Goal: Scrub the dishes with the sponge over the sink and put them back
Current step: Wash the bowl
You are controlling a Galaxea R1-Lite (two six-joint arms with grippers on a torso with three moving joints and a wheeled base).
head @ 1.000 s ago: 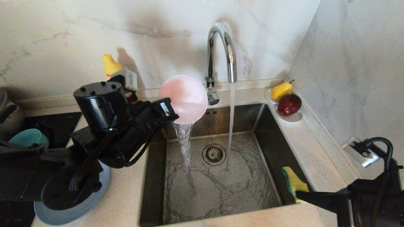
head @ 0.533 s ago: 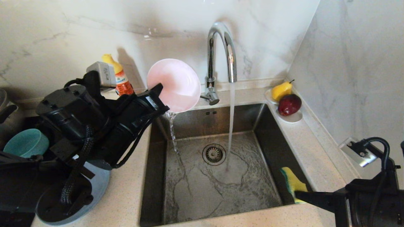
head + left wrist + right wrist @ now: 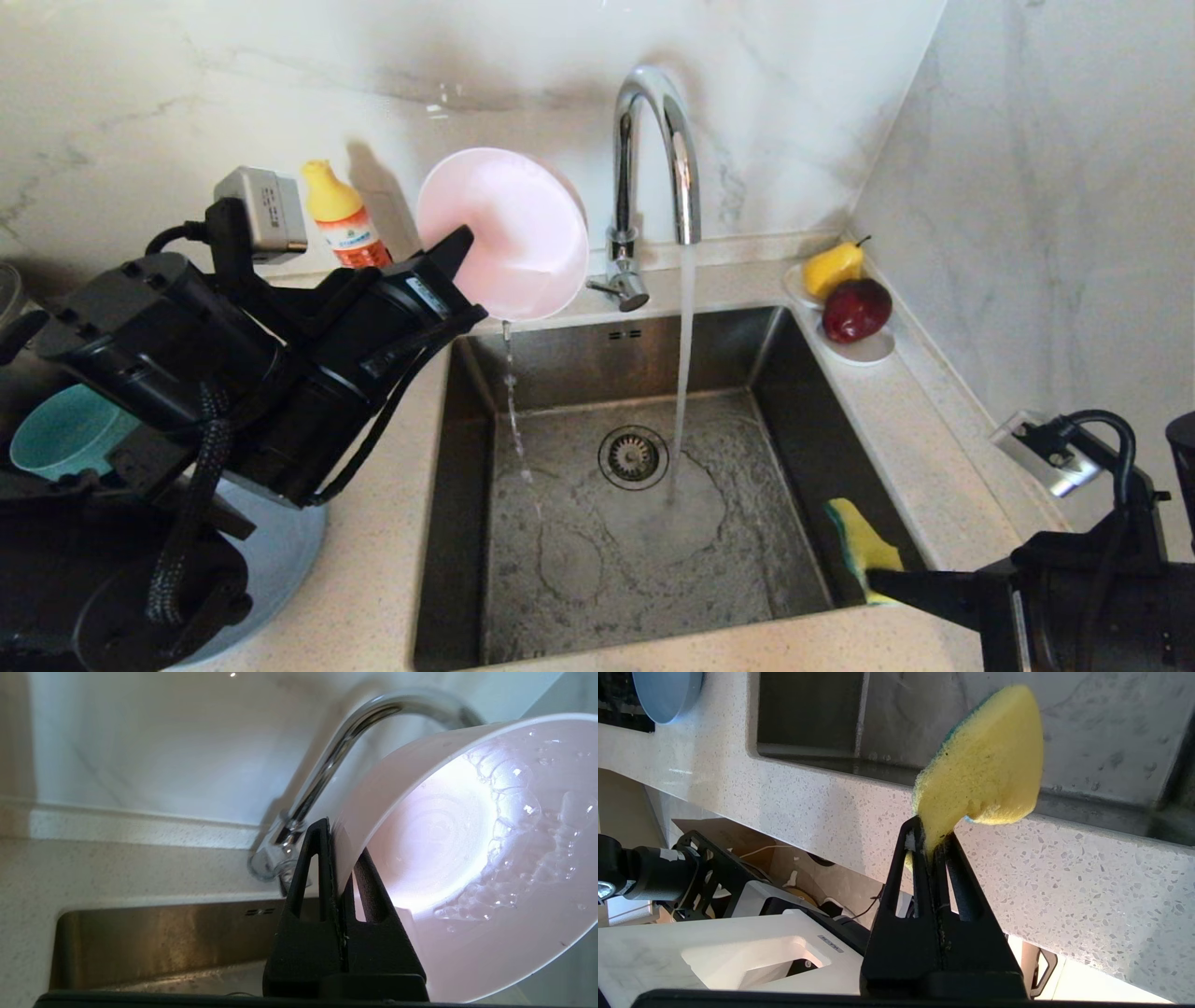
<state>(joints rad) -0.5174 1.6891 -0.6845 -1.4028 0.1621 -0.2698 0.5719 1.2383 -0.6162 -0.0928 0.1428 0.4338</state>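
While water runs, pink bowl [image 3: 504,233] tilts above sink [image 3: 803,373] rim.

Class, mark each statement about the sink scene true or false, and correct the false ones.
1. The left pincer grips the pink bowl by its rim. True.
2. The tap is turned off. False: water runs from it into the sink.
3. The right pincer holds a yellow sponge. True.
4. The pink bowl rests on the sink floor. False: it is held tilted in the air, dripping.
5. The teal bowl sits beside the fruit. False: it is at the far left.
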